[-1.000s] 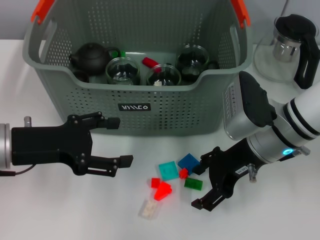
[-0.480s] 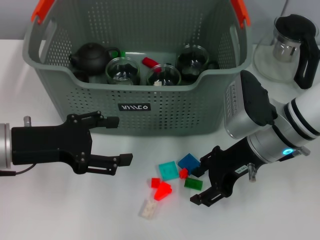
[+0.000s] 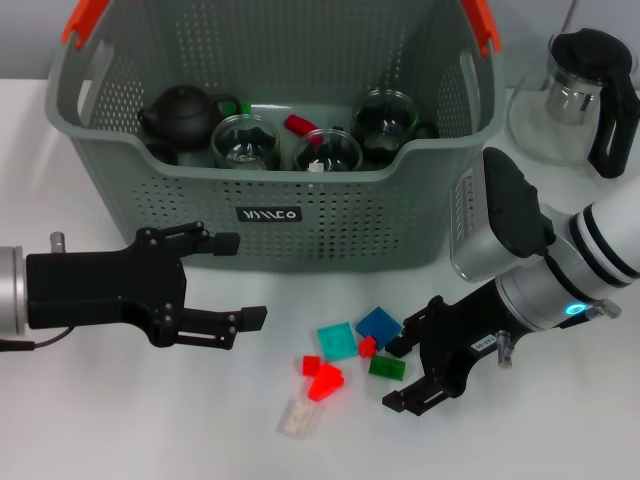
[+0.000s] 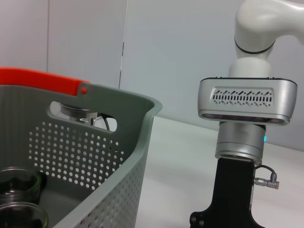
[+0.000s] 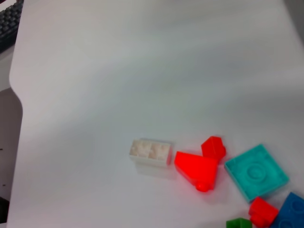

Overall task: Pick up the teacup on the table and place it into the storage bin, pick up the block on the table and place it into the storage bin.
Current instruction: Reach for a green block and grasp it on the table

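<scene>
The grey-green storage bin (image 3: 290, 215) stands at the back, and its wall (image 4: 95, 156) also fills the left part of the left wrist view. Inside it are three glass teacups (image 3: 245, 140) and a dark teapot (image 3: 180, 113). No teacup shows on the table. Several blocks lie in front of the bin: a green one (image 3: 386, 368), teal (image 3: 337, 340), blue (image 3: 379, 323), red (image 3: 325, 382) and white (image 3: 297, 418). My right gripper (image 3: 398, 373) is open, low over the table, with a finger on each side of the green block. My left gripper (image 3: 240, 280) hangs open and empty, left of the blocks.
A glass pitcher (image 3: 580, 95) with a black handle stands at the back right. The right wrist view looks down on the white block (image 5: 151, 152), red block (image 5: 197, 168) and teal block (image 5: 256, 172). Bare table lies in front of the blocks.
My right gripper has shifted slightly, its near finger drawing a little closer to the green block. The left arm has hardly moved.
</scene>
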